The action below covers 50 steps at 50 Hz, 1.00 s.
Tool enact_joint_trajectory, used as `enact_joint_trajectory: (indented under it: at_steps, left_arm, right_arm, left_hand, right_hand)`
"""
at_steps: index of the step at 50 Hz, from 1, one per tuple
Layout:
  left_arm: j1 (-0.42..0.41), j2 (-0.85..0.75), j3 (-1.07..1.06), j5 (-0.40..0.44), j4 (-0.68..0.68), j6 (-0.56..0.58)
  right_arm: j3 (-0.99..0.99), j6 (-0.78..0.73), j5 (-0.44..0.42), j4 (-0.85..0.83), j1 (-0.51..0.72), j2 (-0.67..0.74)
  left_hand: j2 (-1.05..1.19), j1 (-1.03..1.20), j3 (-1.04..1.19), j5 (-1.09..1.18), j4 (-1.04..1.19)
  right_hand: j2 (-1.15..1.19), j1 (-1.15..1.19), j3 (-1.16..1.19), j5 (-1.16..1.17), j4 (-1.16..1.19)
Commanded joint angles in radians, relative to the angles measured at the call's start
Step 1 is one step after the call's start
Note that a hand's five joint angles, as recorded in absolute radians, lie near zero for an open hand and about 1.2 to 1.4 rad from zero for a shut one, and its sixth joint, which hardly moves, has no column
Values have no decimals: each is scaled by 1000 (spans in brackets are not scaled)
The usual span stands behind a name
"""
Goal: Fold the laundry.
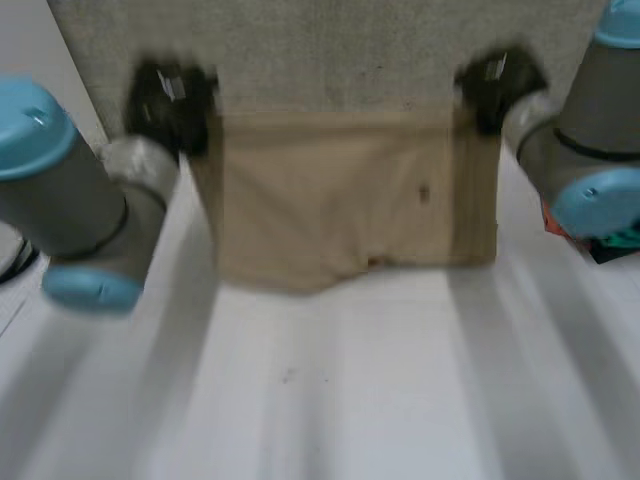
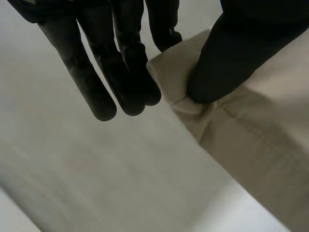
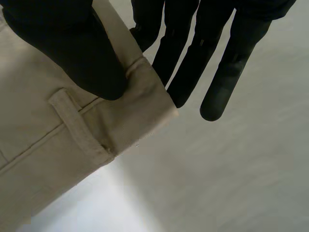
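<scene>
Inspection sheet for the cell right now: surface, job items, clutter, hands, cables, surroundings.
surface: white table, garment at its far side.
job's things: beige trousers, held by two corners; belt loop near the right hand's corner.
clutter: red and teal item beside the right arm.
hands: left hand pinches a corner between thumb and fingers; right hand does likewise.
cables: dark loop at the table's left edge, possibly a cable.
surroundings: grey speckled surface beyond the table.
</scene>
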Motion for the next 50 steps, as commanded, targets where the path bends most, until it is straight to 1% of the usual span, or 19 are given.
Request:
enact_joint_trajectory:
  at_steps: [1, 4, 5, 6, 8, 11, 14, 19, 24, 28, 31, 35, 39, 40, 43, 44, 47, 48, 50]
  left_arm:
    - [19, 45, 118, -17, 400, -44]
    - [22, 45, 144, -20, 361, -41]
    - [22, 45, 150, -19, 309, -40]
    - [23, 45, 152, -17, 283, -43]
    - [36, 41, 141, -16, 205, -47]
    - [43, 36, 106, -22, 137, -48]
    - [45, 30, 15, -20, 74, -43]
    - [27, -10, -143, -11, 52, -35]
    - [2, -102, -297, 30, 61, 6]
    - [2, -137, -371, 40, 54, 43]
    - [3, -122, -411, 27, 32, 63]
    - [-1, -36, -474, -9, -41, 80]
    - [-10, 86, -526, -34, -153, 83]
    - [-21, 129, -543, -40, -210, 84]
    - [-44, 189, -569, -40, -316, 98]
    - [-56, 221, -584, -40, -396, 113]
    - [-75, 261, -608, -39, -541, 147]
    - [-88, 283, -621, -39, -640, 164]
    - [-105, 298, -632, -37, -743, 179]
  right_arm:
    - [78, 217, -31, -824, -16, -99]
    - [133, 254, -111, -894, -21, -119]
    - [146, 263, -152, -882, -18, -117]
    - [151, 263, -163, -863, -16, -117]
    - [165, 263, -159, -788, -16, -107]
    - [182, 260, -163, -715, -18, -88]
    - [223, 249, -177, -639, -19, -61]
    - [338, 189, -195, -554, -10, -16]
    - [482, 56, -179, -487, 22, 39]
    - [571, -16, -160, -428, 33, 41]
    - [611, -27, -159, -382, 34, 22]
    - [666, -30, -165, -287, 30, -47]
    - [719, -42, -163, -175, 27, -130]
    - [741, -54, -160, -123, 27, -166]
    - [780, -90, -160, -33, 25, -219]
    - [806, -122, -159, 37, 21, -255]
    - [849, -179, -145, 165, 4, -312]
    - [886, -217, -136, 263, -9, -352]
    - [929, -261, -137, 363, -24, -387]
  left_hand:
    - [196, 253, 204, 209, 193]
    - [196, 253, 204, 209, 193]
    - [196, 253, 204, 209, 193]
    - [196, 253, 204, 209, 193]
    - [196, 253, 204, 209, 193]
    - [196, 253, 204, 209, 193]
    - [196, 253, 204, 209, 193]
    - [196, 253, 204, 209, 193]
    - [196, 253, 204, 209, 193]
    - [196, 253, 204, 209, 193]
    - [196, 253, 204, 209, 193]
    - [196, 253, 204, 209, 193]
    - [196, 253, 204, 209, 193]
    - [196, 253, 204, 209, 193]
    - [196, 253, 204, 209, 193]
    - [196, 253, 204, 209, 193]
    - [196, 253, 204, 209, 193]
    - [196, 253, 204, 209, 193]
    - [196, 253, 204, 209, 193]
  right_hand:
    - [217, 271, 209, 216, 197]
    - [217, 271, 209, 216, 197]
    - [217, 271, 209, 216, 197]
    - [217, 271, 209, 216, 197]
    - [217, 271, 209, 216, 197]
    - [217, 271, 209, 216, 197]
    - [217, 271, 209, 216, 197]
    - [217, 271, 209, 216, 197]
    - [217, 271, 209, 216, 197]
    - [217, 271, 209, 216, 197]
    - [217, 271, 209, 216, 197]
    - [217, 271, 209, 216, 197]
    - [217, 271, 209, 216, 197]
    - [217, 271, 209, 216, 197]
    - [217, 271, 209, 216, 197]
    - [217, 271, 209, 216, 197]
    - [217, 271, 209, 216, 197]
    - [217, 271, 209, 216, 197]
    - [217, 271, 209, 216, 197]
